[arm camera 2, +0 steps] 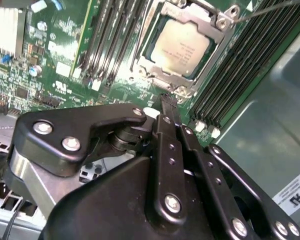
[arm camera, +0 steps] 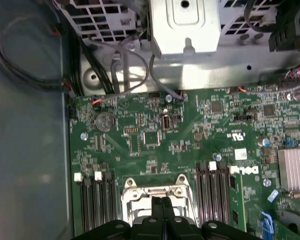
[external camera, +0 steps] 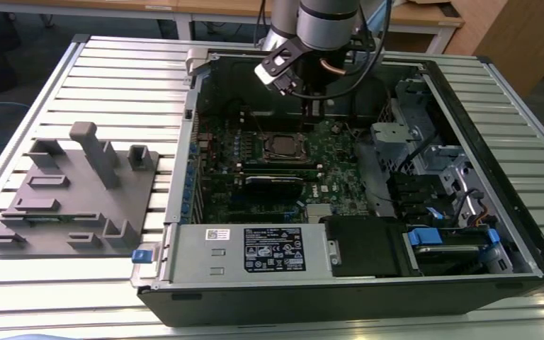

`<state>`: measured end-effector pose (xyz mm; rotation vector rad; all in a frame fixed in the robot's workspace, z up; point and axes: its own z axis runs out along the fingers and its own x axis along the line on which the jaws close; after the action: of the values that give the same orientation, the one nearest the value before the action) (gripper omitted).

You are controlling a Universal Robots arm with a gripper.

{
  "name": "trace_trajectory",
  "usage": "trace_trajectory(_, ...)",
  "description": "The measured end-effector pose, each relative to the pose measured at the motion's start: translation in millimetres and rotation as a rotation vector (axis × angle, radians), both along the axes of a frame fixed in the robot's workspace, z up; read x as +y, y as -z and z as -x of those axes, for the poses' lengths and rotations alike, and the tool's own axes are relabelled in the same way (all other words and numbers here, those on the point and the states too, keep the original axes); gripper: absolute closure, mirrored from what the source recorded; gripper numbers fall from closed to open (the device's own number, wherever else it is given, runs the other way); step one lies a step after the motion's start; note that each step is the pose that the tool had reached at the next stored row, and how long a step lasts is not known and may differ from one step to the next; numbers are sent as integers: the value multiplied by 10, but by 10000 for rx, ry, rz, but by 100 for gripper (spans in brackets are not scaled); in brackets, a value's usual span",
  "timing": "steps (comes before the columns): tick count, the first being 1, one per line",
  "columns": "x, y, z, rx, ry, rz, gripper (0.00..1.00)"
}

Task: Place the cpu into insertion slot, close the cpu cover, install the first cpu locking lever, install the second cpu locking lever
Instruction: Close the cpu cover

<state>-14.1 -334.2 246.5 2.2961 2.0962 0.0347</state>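
The cpu (arm camera 2: 182, 47), a dull silver square, lies flat in the insertion slot (external camera: 285, 145) on the green board. The cpu cover (arm camera 2: 210, 21), a silvery frame with a window, lies down around it. A thin metal lever rod (arm camera 2: 270, 7) runs off from the cover's corner. My gripper (arm camera 2: 168, 101) is shut with nothing between its black fingers. Its tips hover just off one edge of the socket, as both wrist views show (arm camera: 160, 201). In the exterior view the gripper (external camera: 312, 112) hangs above the board, slightly behind the socket.
Black memory slots (arm camera 2: 112, 40) flank the socket on both sides. A power supply (external camera: 253, 249) with a label sits at the case front, and a metal drive cage (external camera: 399, 138) is on the exterior view's right. A grey fixture (external camera: 74, 198) stands on the table.
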Motion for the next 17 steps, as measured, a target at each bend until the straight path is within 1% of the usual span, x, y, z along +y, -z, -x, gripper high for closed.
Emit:
trace_trajectory(5,0,8,111,-7,0,0,90)
trace_trajectory(9,0,13,171,-9,0,0,90)
trace_trajectory(17,0,13,181,-9,-1,0,90)
